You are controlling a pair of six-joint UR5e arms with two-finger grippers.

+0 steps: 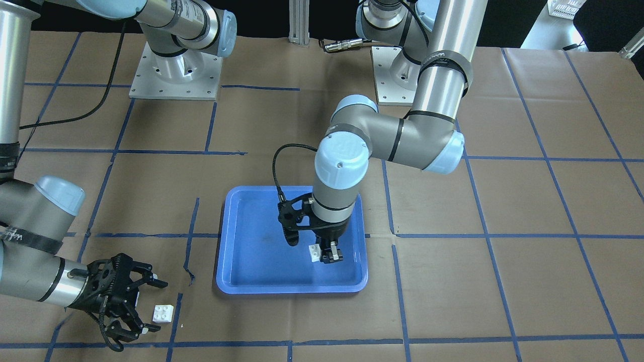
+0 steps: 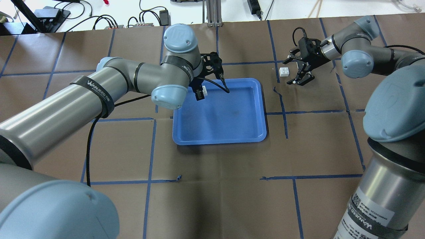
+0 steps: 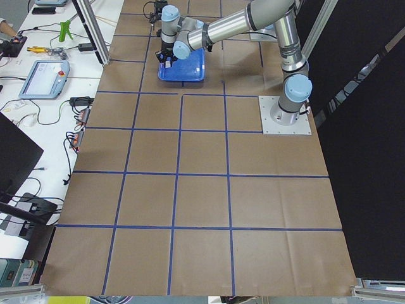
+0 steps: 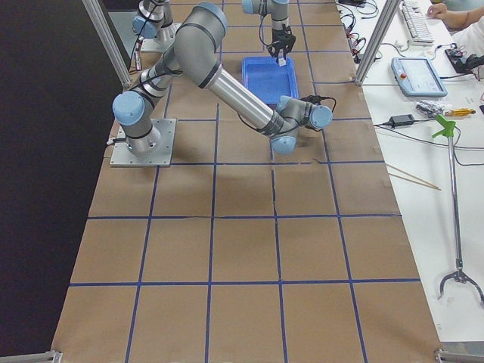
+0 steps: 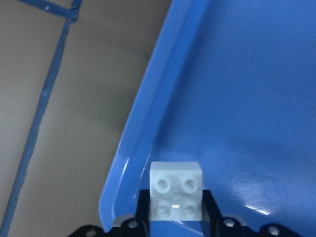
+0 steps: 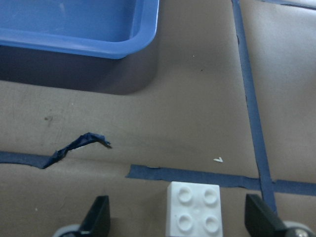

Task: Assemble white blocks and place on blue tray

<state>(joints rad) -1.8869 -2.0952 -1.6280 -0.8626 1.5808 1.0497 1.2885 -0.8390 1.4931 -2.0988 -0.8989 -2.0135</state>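
The blue tray (image 2: 229, 113) lies mid-table; it also shows in the front view (image 1: 261, 241). My left gripper (image 2: 202, 93) is shut on a white four-stud block (image 2: 205, 90) and holds it well above the tray's bottom, near one rim. The left wrist view shows that block (image 5: 176, 190) pinched between the fingers beside the tray's rim (image 5: 143, 123). My right gripper (image 2: 289, 72) is open and low over the table, beside the tray. A second white block (image 2: 284, 71) sits on the paper between its fingertips. The right wrist view shows this block (image 6: 194, 210) between the two fingers (image 6: 96, 217).
Brown paper with blue tape gridlines covers the table. A torn strip of tape (image 6: 81, 145) lies between the tray and the second block. The two arm base plates (image 1: 173, 75) stand at the robot's side. Operators' benches flank the table's far edge (image 4: 420, 76).
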